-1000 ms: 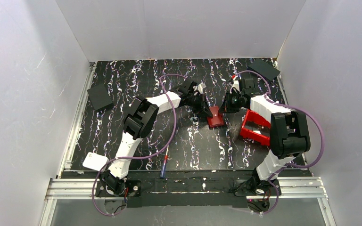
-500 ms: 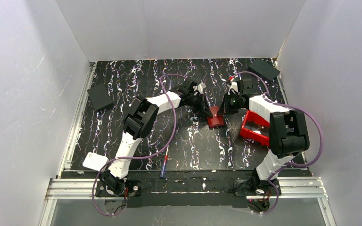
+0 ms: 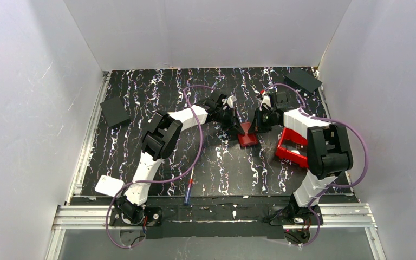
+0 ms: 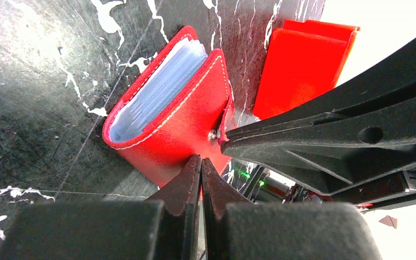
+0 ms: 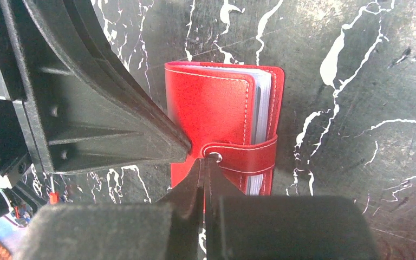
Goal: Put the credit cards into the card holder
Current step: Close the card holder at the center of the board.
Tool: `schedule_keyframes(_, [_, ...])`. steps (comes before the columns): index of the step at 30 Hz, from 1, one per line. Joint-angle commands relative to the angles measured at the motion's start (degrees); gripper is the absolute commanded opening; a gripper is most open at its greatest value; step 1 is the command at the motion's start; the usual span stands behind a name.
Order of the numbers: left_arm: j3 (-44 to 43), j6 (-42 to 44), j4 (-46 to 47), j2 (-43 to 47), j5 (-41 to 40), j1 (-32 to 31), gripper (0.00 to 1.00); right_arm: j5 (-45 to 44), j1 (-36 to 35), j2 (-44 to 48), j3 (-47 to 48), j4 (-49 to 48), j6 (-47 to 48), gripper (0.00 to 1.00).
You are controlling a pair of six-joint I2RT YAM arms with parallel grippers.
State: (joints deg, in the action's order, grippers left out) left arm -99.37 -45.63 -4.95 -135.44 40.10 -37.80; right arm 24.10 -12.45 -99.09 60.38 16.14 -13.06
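Observation:
The red card holder (image 3: 247,136) lies folded shut on the black marbled table, its strap over the edge but not yet snapped down. Grey-blue pocket leaves show between its covers in the left wrist view (image 4: 157,89) and the right wrist view (image 5: 257,103). My left gripper (image 3: 239,128) is shut, with its tips (image 4: 201,160) against the holder's cover. My right gripper (image 3: 255,125) is shut, with its tips (image 5: 203,162) at the strap's snap (image 5: 214,157). The two grippers meet tip to tip over the holder. I see no loose credit cards.
A red open-topped bin (image 3: 293,146) stands right of the holder under the right arm. Black flat squares lie at the far left (image 3: 114,112) and the far right corner (image 3: 303,80). A pen (image 3: 188,191) and a white flat object (image 3: 108,186) lie near the front edge.
My right gripper has moved a little left, closer to the holder and to the left gripper's tips. The left arm and the holder have hardly moved.

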Motion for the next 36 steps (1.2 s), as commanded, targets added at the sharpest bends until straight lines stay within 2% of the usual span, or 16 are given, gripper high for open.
schedule_keyframes(1, [-0.2, 1.7, -2.6, -2.0, -2.5, -0.8, 0.0, 3.3, -1.1, -2.3, 2.0, -0.7, 0.2, 0.01])
schedule_keyframes(11, [-0.1, 1.8, -2.7, -2.4, -2.4, -0.8, 0.0, 4.4, -1.2, -5.4, 2.8, -0.5, 0.6, 0.01])
schedule_keyframes(15, [-0.2, 2.0, -2.9, -2.2, -2.4, -0.9, 0.0, 0.6, -1.4, -7.6, 3.7, 3.2, -0.5, 0.01])
schedule_keyframes(18, [0.5, 2.3, -2.9, -1.8, -2.2, -0.8, 0.0, -0.5, 0.5, -11.6, 3.9, 3.9, -3.8, 0.01])
schedule_keyframes(21, [0.4, 2.9, -2.9, -2.4, -1.3, -0.8, 0.0, -2.1, 4.2, -20.7, 8.1, 11.0, -4.3, 0.01])
schedule_keyframes(26, [-0.3, 4.2, -4.3, -2.2, -1.2, -0.8, 0.0, -6.7, 4.5, -25.4, 9.5, 12.4, -3.9, 0.01])
schedule_keyframes(29, [-0.9, 5.7, -5.8, -2.0, -1.3, -0.9, 0.0, -5.5, 5.9, -24.8, 6.8, 10.0, -4.9, 0.01])
schedule_keyframes(36, [-2.6, 7.2, -7.6, -2.2, -0.7, -0.9, 0.0, -12.5, 7.2, -22.9, 5.9, 11.3, -6.1, 0.01])
